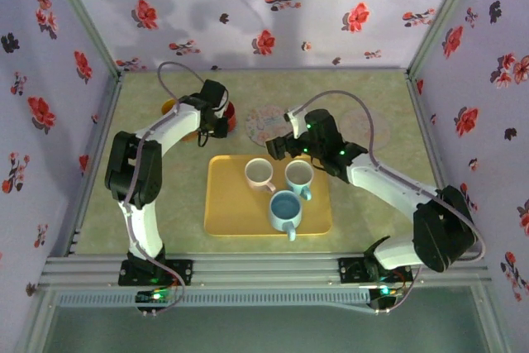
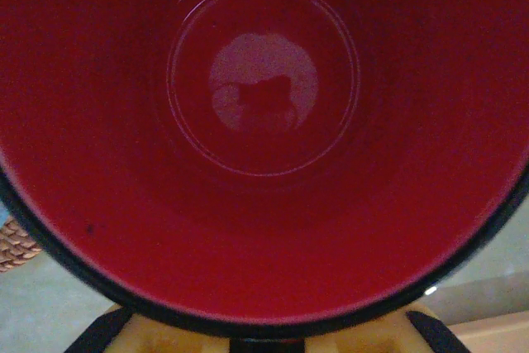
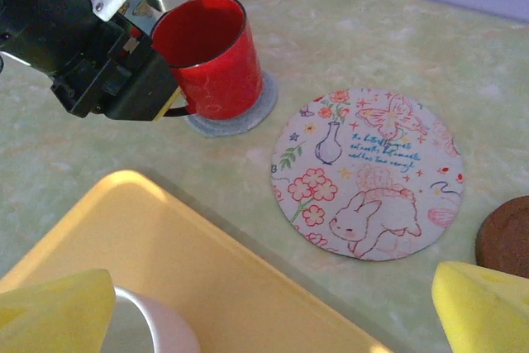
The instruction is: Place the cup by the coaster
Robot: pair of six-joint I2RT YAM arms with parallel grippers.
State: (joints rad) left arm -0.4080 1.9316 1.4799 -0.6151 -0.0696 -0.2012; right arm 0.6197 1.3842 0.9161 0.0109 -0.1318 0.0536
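Observation:
A red cup [image 3: 207,55] stands upright on a small grey coaster [image 3: 248,115] at the back left of the table. My left gripper [image 3: 169,103] is at the cup's handle side and shut on it. The left wrist view looks straight down into the cup's red inside [image 2: 264,163], with my left gripper [image 2: 264,343] at the bottom edge. From above, the cup [image 1: 230,116] sits just beside the left gripper [image 1: 212,120]. My right gripper [image 3: 271,291] hangs open over the yellow tray's [image 3: 190,262] far edge, holding nothing. It shows from above as the right gripper [image 1: 281,148].
The yellow tray [image 1: 227,212] holds three cups: a white one [image 1: 259,174], a pale green one [image 1: 299,175] and a blue one [image 1: 286,208]. A round bunny-print coaster [image 3: 368,175] lies right of the red cup, and a brown one [image 3: 506,237] beyond it. A woven coaster [image 2: 15,245] lies left of the cup.

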